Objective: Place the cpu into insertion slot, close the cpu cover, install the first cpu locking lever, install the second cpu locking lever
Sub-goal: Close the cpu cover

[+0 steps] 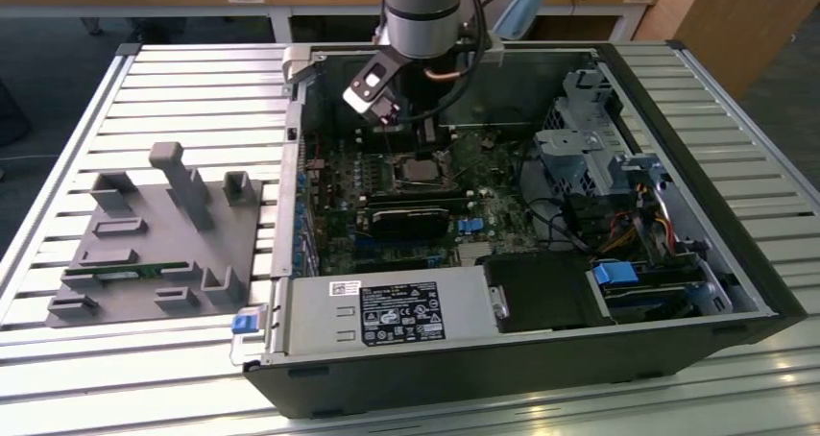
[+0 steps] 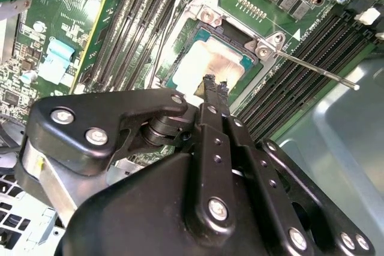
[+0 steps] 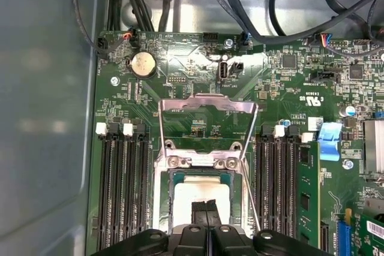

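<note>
Slatted metal table (image 1: 192,81) w/ an open black PC case (image 1: 539,369) set toward its edge at the exterior view's right. A grey fixture block (image 1: 154,234) lies toward the opposite edge, well apart from the case. Robot arm (image 1: 423,13) reaches down into the case over the green board (image 3: 180,70). We see the insertion slot (image 3: 162,191) between two banks of memory slots (image 3: 123,178), nearer the board's far edge than its near one in the exterior view. The cpu (image 2: 207,64) lies flat inside the slot, its silver top showing a pale patch. The cpu cover (image 3: 207,105) is swung open, approx. upright on its hinge at the slot's rim. One thin locking lever (image 2: 312,71) sticks out free beside the slot, not latched. Gripper (image 2: 215,83) fingers are pressed together w/ nothing between them. The tips sit over the cpu's top, possibly touching it; we cannot confirm contact.
</note>
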Controlling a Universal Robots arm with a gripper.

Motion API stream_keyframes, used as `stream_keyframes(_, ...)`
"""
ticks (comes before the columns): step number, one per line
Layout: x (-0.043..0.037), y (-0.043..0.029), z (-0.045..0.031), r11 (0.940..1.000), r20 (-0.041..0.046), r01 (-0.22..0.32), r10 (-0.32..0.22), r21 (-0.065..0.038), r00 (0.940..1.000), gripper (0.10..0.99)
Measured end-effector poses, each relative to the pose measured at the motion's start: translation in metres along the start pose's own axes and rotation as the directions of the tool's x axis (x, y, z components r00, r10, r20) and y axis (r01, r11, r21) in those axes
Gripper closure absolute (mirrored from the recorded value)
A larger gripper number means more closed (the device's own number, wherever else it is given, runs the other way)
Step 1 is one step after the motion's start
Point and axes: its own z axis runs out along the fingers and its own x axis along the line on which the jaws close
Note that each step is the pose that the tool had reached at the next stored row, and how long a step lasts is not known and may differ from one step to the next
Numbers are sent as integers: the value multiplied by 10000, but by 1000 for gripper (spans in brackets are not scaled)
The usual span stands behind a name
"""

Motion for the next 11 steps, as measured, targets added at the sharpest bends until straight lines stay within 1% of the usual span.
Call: stream_keyframes(11, 0, 7, -86, 10000, -2, 0, 0, 0, 10000, 980)
